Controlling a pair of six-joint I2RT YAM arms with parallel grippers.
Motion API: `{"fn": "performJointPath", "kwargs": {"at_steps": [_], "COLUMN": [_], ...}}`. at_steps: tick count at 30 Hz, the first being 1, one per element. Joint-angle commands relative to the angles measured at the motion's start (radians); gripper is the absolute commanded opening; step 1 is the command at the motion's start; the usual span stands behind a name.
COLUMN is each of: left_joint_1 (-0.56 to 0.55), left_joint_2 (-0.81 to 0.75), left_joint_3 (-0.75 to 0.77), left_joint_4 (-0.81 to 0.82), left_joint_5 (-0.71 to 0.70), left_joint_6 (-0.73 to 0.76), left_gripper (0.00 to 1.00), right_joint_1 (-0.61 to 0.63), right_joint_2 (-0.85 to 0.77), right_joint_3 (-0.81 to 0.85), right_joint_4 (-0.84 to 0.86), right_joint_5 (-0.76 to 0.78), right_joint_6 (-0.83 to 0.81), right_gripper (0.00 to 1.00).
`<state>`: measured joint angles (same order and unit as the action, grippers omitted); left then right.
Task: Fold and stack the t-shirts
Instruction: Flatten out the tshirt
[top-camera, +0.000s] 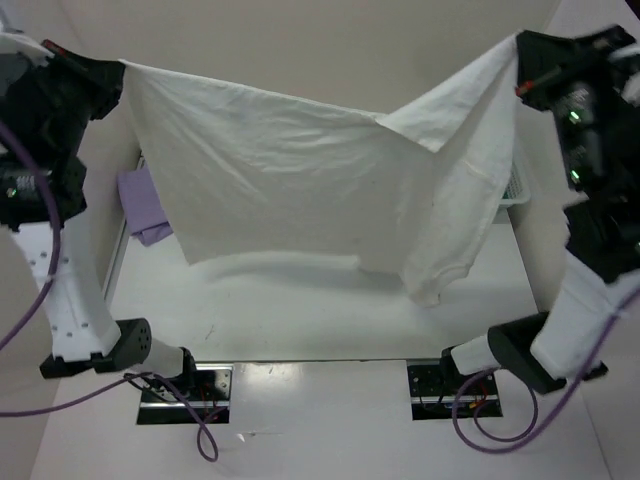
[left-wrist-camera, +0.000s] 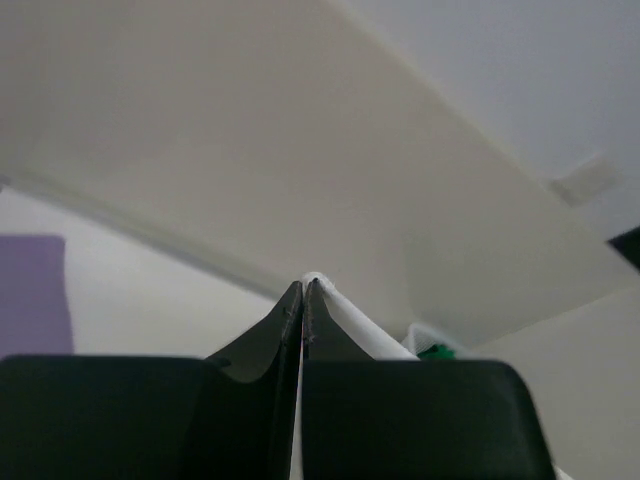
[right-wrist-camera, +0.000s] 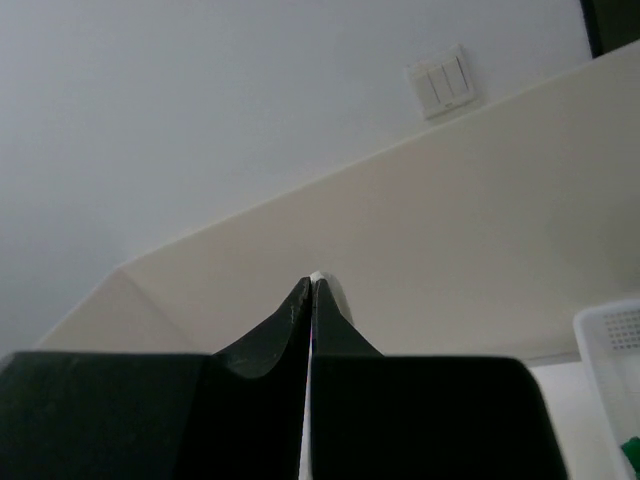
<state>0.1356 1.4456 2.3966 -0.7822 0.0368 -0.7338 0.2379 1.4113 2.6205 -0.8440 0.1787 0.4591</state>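
The cream white t-shirt (top-camera: 300, 180) hangs spread in the air above the table, stretched between both arms, with a sleeve drooping at the lower right. My left gripper (top-camera: 122, 72) is shut on its upper left corner, and my right gripper (top-camera: 518, 55) is shut on its upper right corner. In the left wrist view the gripper (left-wrist-camera: 304, 284) pinches a white fold (left-wrist-camera: 360, 325). In the right wrist view the gripper (right-wrist-camera: 312, 281) has a sliver of white cloth (right-wrist-camera: 332, 292) at its tips. The lavender t-shirt (top-camera: 140, 205) lies on the table at the left. A bit of the green t-shirt (left-wrist-camera: 435, 351) shows in the basket.
A white mesh basket (top-camera: 515, 190) stands at the table's right side, mostly behind the hanging shirt; its rim (right-wrist-camera: 610, 340) shows in the right wrist view. Beige walls enclose the table at the back and sides. Both arm bases sit at the near edge.
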Motion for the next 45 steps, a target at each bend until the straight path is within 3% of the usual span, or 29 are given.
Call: {"fn": "performJointPath", "kwargs": {"at_steps": [1,6,11,17,23,29,32,35,36,37,40,43,44,45], "left_joint_1": [0.004,0.004,0.004,0.048,0.145,0.156,0.156,0.139,0.130,0.130,0.098,0.070,0.070,0.059], "left_joint_2": [0.108,0.265,0.436,0.522,0.460,0.460,0.460,0.414,0.394,0.365,0.173,-0.067,-0.103,-0.132], "left_joint_3": [-0.131,-0.232,-0.091,0.267,0.277,0.201,0.158,0.081,0.003,-0.061,-0.357,-0.835,-0.837,-1.001], "left_joint_4": [0.044,0.104,0.084,0.006,0.069,0.080,0.080,0.071,0.070,0.070,0.152,0.164,0.149,0.140], "left_joint_5": [-0.057,-0.066,-0.043,-0.020,0.035,0.035,0.035,-0.014,-0.058,-0.077,-0.181,-0.280,-0.281,-0.281], "left_joint_6": [0.020,0.020,-0.003,-0.012,-0.049,-0.038,-0.038,0.002,0.013,0.022,0.066,0.066,0.066,0.053], "left_gripper": [0.00,0.00,0.00,0.00,0.00,0.00,0.00,0.00,0.00,0.00,0.00,0.00,0.00,0.00], "right_joint_1": [0.005,-0.051,-0.143,-0.176,-0.264,-0.264,-0.264,-0.264,-0.264,-0.264,-0.264,-0.264,-0.264,-0.264], "right_joint_2": [0.263,0.541,0.656,0.597,0.528,0.476,0.417,0.260,0.211,0.122,-0.033,-0.147,-0.172,-0.199], "right_joint_3": [-0.012,0.081,0.170,0.236,0.256,0.093,-0.078,-0.446,-0.672,-0.779,-1.152,-1.455,-1.456,-1.549], "right_joint_4": [0.066,0.066,0.134,0.268,0.315,0.246,0.210,0.296,0.330,0.353,0.404,0.344,0.311,0.278], "right_joint_5": [0.018,-0.105,-0.157,-0.148,-0.188,-0.177,-0.125,-0.078,-0.077,-0.077,-0.079,-0.158,-0.159,-0.198], "right_joint_6": [-0.102,-0.102,-0.042,0.004,0.044,0.023,-0.003,-0.028,-0.028,-0.028,-0.005,0.029,0.042,0.043], "right_gripper": [0.00,0.00,0.00,0.00,0.00,0.00,0.00,0.00,0.00,0.00,0.00,0.00,0.00,0.00]}}
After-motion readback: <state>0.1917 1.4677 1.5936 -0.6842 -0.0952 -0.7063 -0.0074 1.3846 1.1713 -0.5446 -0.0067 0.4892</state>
